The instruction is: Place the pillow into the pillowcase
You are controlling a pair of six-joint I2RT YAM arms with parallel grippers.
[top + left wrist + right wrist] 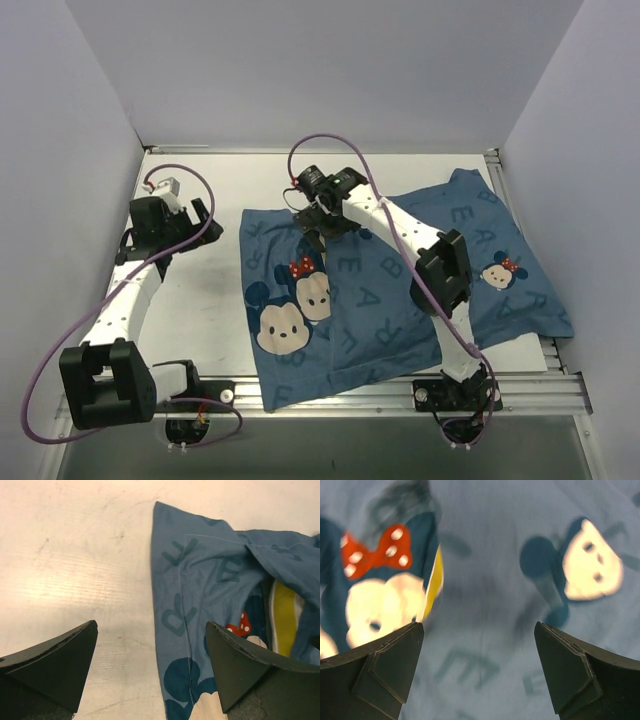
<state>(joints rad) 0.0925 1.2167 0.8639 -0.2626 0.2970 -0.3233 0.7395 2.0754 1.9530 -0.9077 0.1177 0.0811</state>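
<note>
The blue pillowcase (380, 300) lies spread over the middle and right of the table, printed with letters and mouse faces. Only a yellow-edged sliver of the pillow (284, 617) shows, inside a fold of the pillowcase (200, 580). The right wrist view shows the pillow (435, 577) as a yellow edge against the cloth (495, 555). My left gripper (200, 215) (151, 625) is open, holding nothing, above the bare table left of the pillowcase. My right gripper (318, 228) (479, 625) is open, holding nothing, above the cloth near its far edge.
Bare white table (200, 300) lies left of the cloth. A metal rail (400, 390) runs along the near edge, and another (497, 190) along the right side. White walls close in the left, back and right. Purple cables loop over both arms.
</note>
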